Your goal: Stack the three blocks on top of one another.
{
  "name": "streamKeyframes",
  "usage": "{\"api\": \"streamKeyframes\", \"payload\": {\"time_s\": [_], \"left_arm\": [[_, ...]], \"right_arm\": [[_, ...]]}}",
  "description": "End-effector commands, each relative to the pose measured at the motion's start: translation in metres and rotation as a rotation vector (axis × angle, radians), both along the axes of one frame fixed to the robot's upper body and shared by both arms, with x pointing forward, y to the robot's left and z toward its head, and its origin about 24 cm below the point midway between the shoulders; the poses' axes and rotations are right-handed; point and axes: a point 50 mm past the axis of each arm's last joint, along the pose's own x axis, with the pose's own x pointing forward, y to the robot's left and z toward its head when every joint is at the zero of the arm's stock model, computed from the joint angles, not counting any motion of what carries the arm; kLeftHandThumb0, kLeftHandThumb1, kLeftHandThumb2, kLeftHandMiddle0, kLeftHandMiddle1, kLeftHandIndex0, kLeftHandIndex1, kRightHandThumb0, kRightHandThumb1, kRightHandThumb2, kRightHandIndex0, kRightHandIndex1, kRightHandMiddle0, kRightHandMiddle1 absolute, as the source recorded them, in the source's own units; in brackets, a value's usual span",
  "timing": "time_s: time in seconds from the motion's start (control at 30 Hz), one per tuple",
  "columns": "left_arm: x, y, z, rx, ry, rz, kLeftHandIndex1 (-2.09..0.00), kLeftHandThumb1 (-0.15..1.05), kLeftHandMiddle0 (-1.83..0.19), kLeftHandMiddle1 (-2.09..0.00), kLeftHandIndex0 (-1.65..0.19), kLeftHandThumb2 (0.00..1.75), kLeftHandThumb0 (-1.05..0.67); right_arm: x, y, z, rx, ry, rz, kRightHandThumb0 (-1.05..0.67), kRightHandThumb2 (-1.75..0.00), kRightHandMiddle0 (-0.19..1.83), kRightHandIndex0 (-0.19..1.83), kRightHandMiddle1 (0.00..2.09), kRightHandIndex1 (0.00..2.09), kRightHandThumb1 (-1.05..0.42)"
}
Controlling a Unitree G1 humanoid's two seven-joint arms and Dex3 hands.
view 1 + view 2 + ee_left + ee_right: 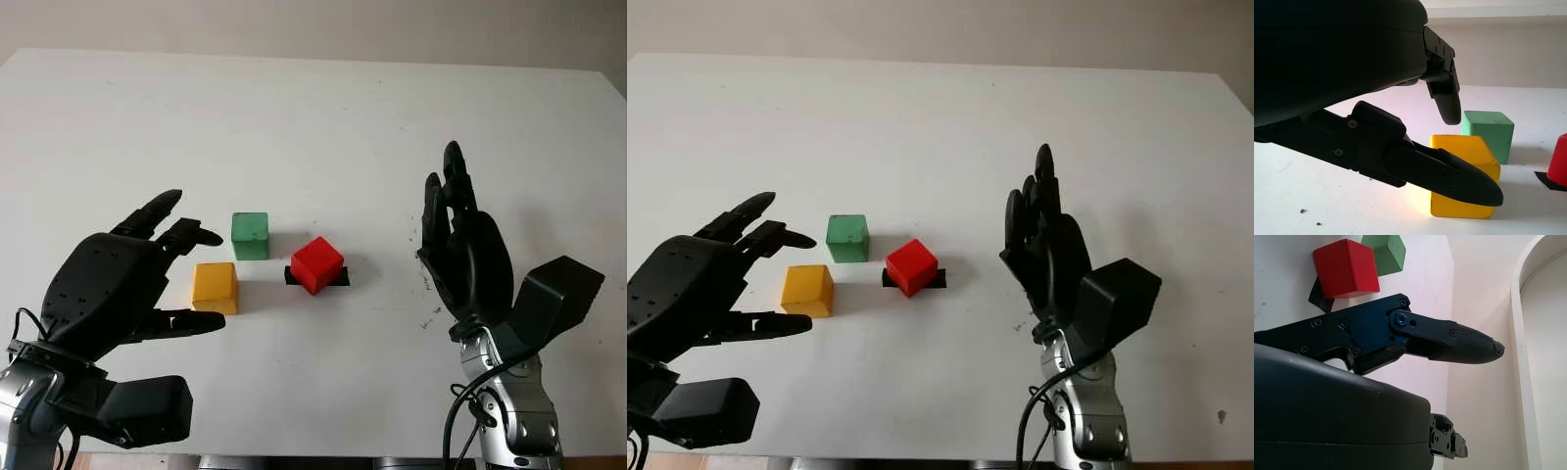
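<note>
So far nothing stacked: yellow block (215, 287), green block (250, 235) just behind it, red block (316, 264) beside it on a black mark (340, 277), all on my worktop (313, 117). Left hand (132, 279) open, just beside yellow; right hand (460, 245) open, well apart.

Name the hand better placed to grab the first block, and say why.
Left. The left hand is open right beside the yellow block, fingers reaching toward it. The right hand is open farther off, apart from the red block.
</note>
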Motion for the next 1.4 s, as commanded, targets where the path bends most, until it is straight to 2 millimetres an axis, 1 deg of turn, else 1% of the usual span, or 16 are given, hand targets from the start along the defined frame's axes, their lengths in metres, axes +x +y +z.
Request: {"api": "streamKeyframes", "payload": {"time_s": [0.0,0.2,0.4,0.53,0.67,0.77,0.83,0.93,1.07,1.27,1.37], "left_arm": [[-0.001,-0.005,0.001,0.003,-0.009,0.001,-1.38,1.01,-0.24,-0.06,-0.10,0.05,-0.85],[0.001,-0.006,-0.002,-0.001,-0.009,0.015,-1.40,1.00,-0.26,-0.06,-0.14,0.05,-0.82],[0.004,-0.006,-0.004,0.013,-0.018,0.012,-1.39,0.99,-0.28,-0.07,-0.14,0.05,-0.80],[0.006,-0.005,-0.005,0.028,-0.007,0.017,-1.36,1.00,-0.26,-0.06,-0.12,0.05,-0.80],[0.008,-0.005,-0.007,0.031,-0.002,0.010,-1.24,0.97,-0.27,-0.06,-0.13,0.05,-0.79],[0.009,-0.005,-0.007,0.022,0.000,0.000,-1.22,0.98,-0.28,-0.06,-0.14,0.05,-0.79],[0.010,-0.005,-0.008,0.018,0.002,-0.008,-1.23,0.97,-0.29,-0.06,-0.14,0.05,-0.77],[0.010,-0.004,-0.007,0.019,0.017,-0.011,-1.23,1.00,-0.28,-0.06,-0.12,0.06,-0.71],[0.010,-0.004,-0.007,0.028,0.036,-0.015,-1.21,1.00,-0.28,-0.05,-0.11,0.06,-0.66],[0.011,-0.004,-0.007,0.010,0.056,-0.032,-1.18,1.02,-0.30,-0.06,-0.15,0.06,-0.61],[0.010,-0.004,-0.007,-0.013,0.076,-0.048,-1.23,1.03,-0.32,-0.07,-0.17,0.06,-0.45]], "right_arm": [[0.000,-0.003,0.003,-0.001,-0.024,0.001,-0.72,-0.65,-0.19,-0.19,0.00,0.00,-1.05],[0.002,-0.005,0.004,0.007,-0.036,0.004,-0.72,-0.64,-0.19,-0.19,0.00,0.00,-1.05],[0.004,-0.006,0.003,0.015,-0.039,0.000,-0.72,-0.64,-0.19,-0.19,0.00,0.00,-1.05],[0.006,-0.006,0.002,0.015,-0.040,-0.007,-0.72,-0.64,-0.19,-0.19,0.00,0.00,-1.05],[0.008,-0.007,0.002,0.008,-0.039,-0.011,-0.73,-0.63,-0.19,-0.19,0.00,0.00,-1.05],[0.008,-0.007,0.001,0.003,-0.035,-0.009,-0.72,-0.64,-0.19,-0.19,0.00,0.00,-1.05],[0.009,-0.007,0.001,0.005,-0.034,-0.007,-0.72,-0.64,-0.19,-0.19,0.00,0.00,-1.05],[0.009,-0.007,0.000,0.015,-0.037,-0.005,-0.71,-0.64,-0.19,-0.19,0.00,0.00,-1.05],[0.010,-0.007,-0.001,0.011,-0.038,-0.003,-0.71,-0.64,-0.19,-0.19,0.00,0.00,-1.05],[0.012,-0.007,-0.002,0.001,-0.039,-0.004,-0.72,-0.64,-0.19,-0.19,0.00,0.00,-1.05],[0.013,-0.007,-0.002,0.005,-0.036,-0.008,-0.72,-0.64,-0.19,-0.19,0.00,0.00,-1.05]]}}
